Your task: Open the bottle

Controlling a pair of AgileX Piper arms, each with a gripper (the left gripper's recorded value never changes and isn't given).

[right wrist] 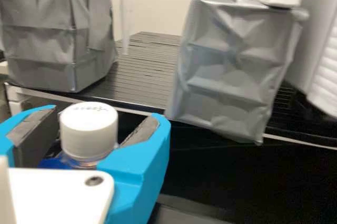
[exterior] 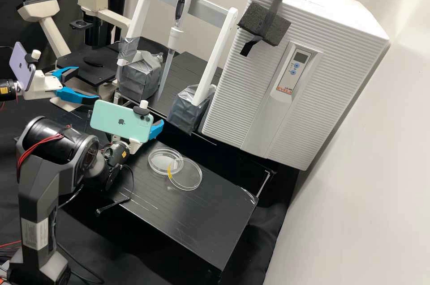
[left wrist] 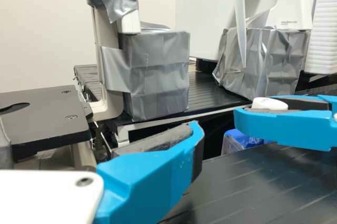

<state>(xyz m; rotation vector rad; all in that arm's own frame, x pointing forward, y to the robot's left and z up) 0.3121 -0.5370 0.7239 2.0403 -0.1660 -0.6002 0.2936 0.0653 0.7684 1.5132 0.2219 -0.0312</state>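
**Q:** State of the right hand (right wrist: pixel 100 124)?

**A:** Pinching the bottle (right wrist: pixel 79 164). One blue finger (right wrist: pixel 142 171) stands on each side, with the pads against the body below the white cap (right wrist: pixel 88 124). The cap is untouched and still on.

**Q:** Bottle position?

**A:** Upright in that hand, at the left part of the table (exterior: pixel 215 222). It is just left of two clear dishes (exterior: pixel 174 168) and on the near side of the taped blocks (exterior: pixel 139 74).

**Q:** State of the left hand (exterior: pixel 87 82)?

**A:** Spread wide. It holds nothing and touches nothing. It sits at far left, beside the microscope stage (exterior: pixel 89 63), well apart from the bottle.
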